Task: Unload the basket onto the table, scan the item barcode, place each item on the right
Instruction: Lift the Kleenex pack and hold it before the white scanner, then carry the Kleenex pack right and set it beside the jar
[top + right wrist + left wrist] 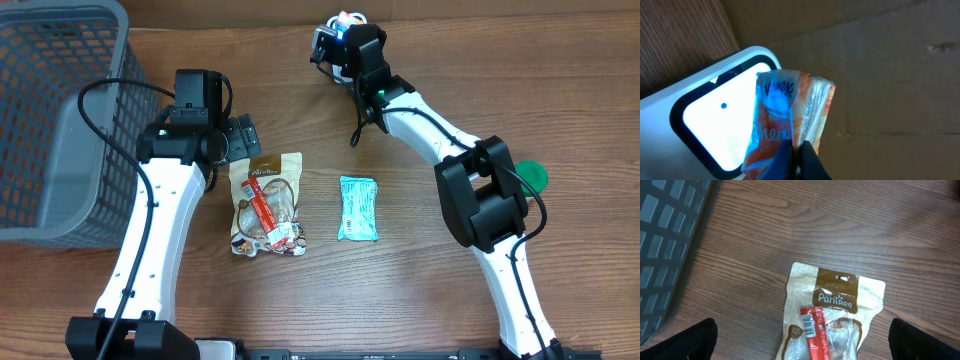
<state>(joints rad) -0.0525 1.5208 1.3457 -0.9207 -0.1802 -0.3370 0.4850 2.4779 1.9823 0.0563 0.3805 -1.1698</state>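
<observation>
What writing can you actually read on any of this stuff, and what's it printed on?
"Kleenex": on the tissue pack.
"PaniRee", roughly: on the brown snack pouch.
Digits under the barcode on the red packet: too small to read.
Print on the teal packet: too blurred to read.

counter (400,300): brown wood grain, matt | basket (60,100): grey plastic lattice, dull | pouch (835,295) near basket: kraft-paper look, glossy clear window | tissue pack (785,100): crinkled shiny film | scanner (655,140): smooth white plastic
</observation>
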